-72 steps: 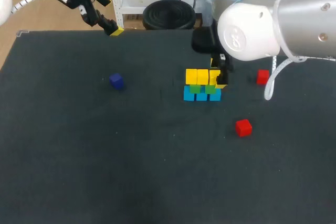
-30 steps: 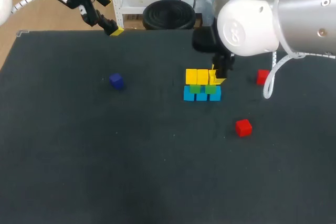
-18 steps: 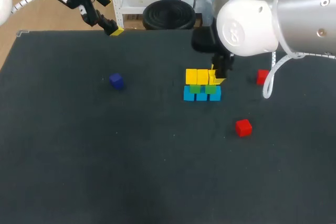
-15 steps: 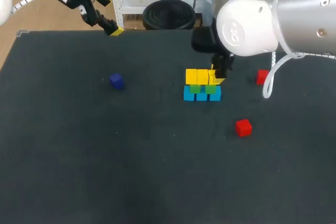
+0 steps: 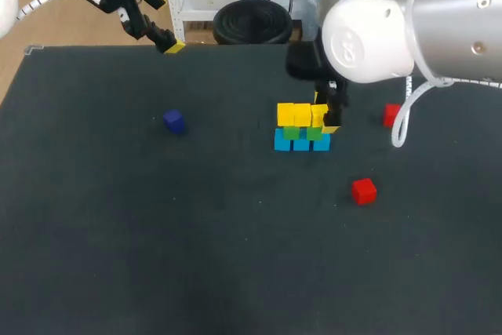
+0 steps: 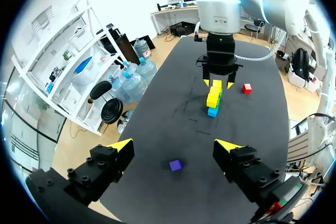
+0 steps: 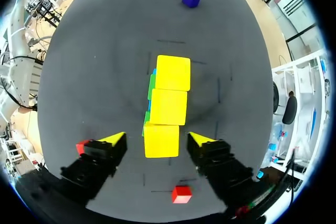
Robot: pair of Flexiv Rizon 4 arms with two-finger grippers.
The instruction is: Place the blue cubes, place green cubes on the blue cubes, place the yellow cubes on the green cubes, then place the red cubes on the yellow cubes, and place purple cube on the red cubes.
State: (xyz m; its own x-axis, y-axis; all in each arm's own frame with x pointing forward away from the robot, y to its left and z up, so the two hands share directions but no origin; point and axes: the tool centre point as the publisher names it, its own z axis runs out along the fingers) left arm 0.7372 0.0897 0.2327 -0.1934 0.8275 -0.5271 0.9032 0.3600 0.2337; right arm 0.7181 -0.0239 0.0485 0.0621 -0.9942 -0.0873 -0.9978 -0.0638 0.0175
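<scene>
A three-layer stack stands mid-table: blue cubes at the bottom, green cubes on them, and a row of three yellow cubes on top. My right gripper hangs over the stack's right end. In the right wrist view the gripper is open, straddling the nearest yellow cube with a gap on each side. Two red cubes lie to the right. The purple cube sits alone at the left. My left gripper is open and empty at the far left edge.
Dark mat covers the table. In the left wrist view the purple cube lies ahead of the left gripper, with the stack and one red cube farther off.
The right gripper's fingers have spread apart and let go of the third yellow cube, which now rests on the stack. The left arm has not moved.
</scene>
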